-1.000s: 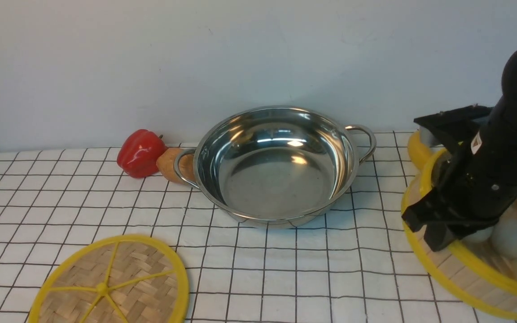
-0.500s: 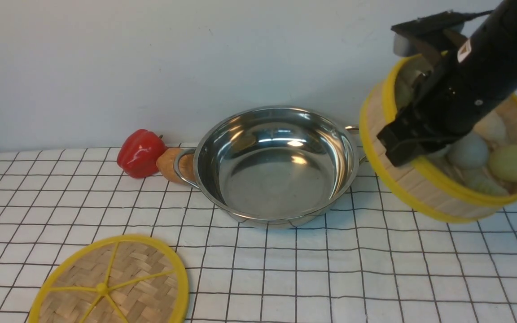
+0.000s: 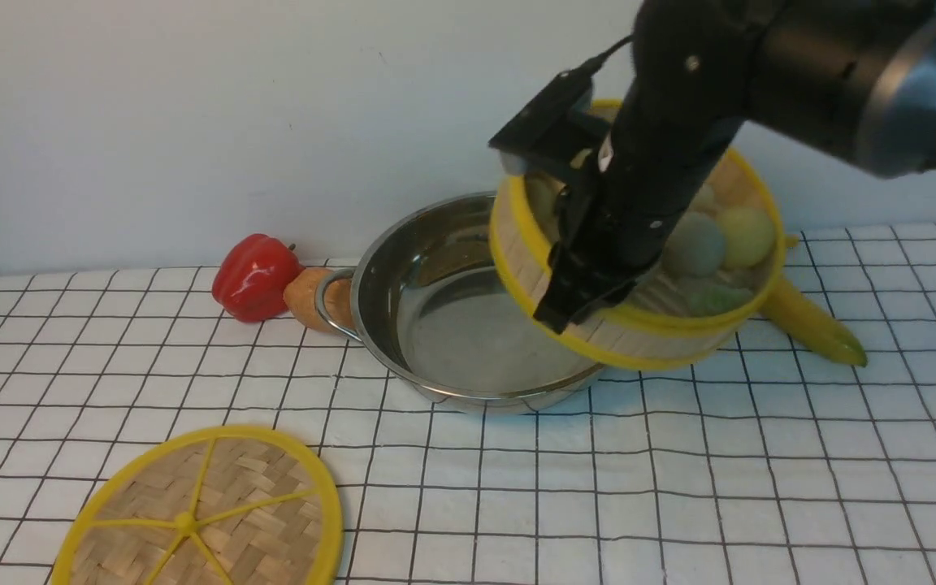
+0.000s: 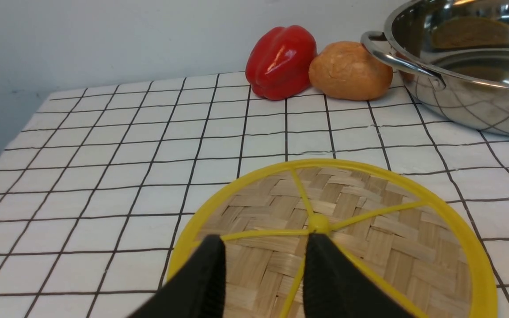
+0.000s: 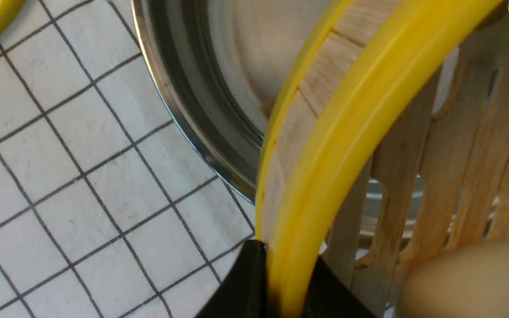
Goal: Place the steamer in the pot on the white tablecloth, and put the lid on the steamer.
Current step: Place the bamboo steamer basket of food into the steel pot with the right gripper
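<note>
Steamer (image 3: 671,341) held in the air and tilted, its open top tipped toward the front camera, over the right-hand part of the pot (image 3: 391,284). The pot stands on the white tablecloth (image 3: 679,487), and the steamer is not seated in it. Only the front view gives the whole layout. Round white and greenish buns (image 3: 695,244) lie inside the steamer, and a banana (image 3: 813,325) lies on the cloth just behind it, partly hidden by it. A red pepper (image 3: 253,276) and a brown roll (image 3: 309,296) sit side by side at the pot's left handle. The lid (image 3: 200,520) lies flat at the near left, apart from the pot. Only the right wrist view shows the grip closely. The right pincer (image 5: 281,291) is clenched on the steamer's yellow rim, with one black finger outside the slatted wall and one inside. Shiny pot metal shows through the gaps in the steamer's floor, and the pot's near rim passes beneath the steamer's wall. Only the left wrist view shows the left pincer (image 4: 264,251). It is released, its two black fingers apart with nothing between them, poised above the table on the near side of the lid, short of the yellow hub. The fingers do not touch the weave. This view also shows the roll just beside the pot's handle and touching the pepper.
</note>
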`<state>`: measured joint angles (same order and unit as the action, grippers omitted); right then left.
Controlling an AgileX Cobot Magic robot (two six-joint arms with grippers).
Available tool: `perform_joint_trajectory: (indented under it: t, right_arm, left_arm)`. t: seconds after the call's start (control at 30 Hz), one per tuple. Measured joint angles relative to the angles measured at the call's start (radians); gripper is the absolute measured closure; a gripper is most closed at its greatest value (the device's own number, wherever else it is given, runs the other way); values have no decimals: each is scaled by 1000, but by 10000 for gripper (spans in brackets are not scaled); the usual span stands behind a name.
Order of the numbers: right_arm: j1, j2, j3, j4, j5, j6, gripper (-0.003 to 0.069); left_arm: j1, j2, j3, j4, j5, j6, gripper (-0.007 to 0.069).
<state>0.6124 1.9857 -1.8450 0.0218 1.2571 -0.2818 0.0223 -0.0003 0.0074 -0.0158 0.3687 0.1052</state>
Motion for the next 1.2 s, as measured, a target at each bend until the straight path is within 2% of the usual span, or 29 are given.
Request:
perform_joint_trajectory:
  t: [0.23,0.63,1.2]
  right_arm:
    - [46,62,-49,-89,2,-24,591]
    - [67,62,-52,-47,4,-162,591]
    - [68,62,-54,-54,-32,-327,591]
  left_arm:
    - [0,0,0,0,0,0,382]
    - [0,0,0,0,0,0,382]
    - [0,0,0,0,0,0,382]
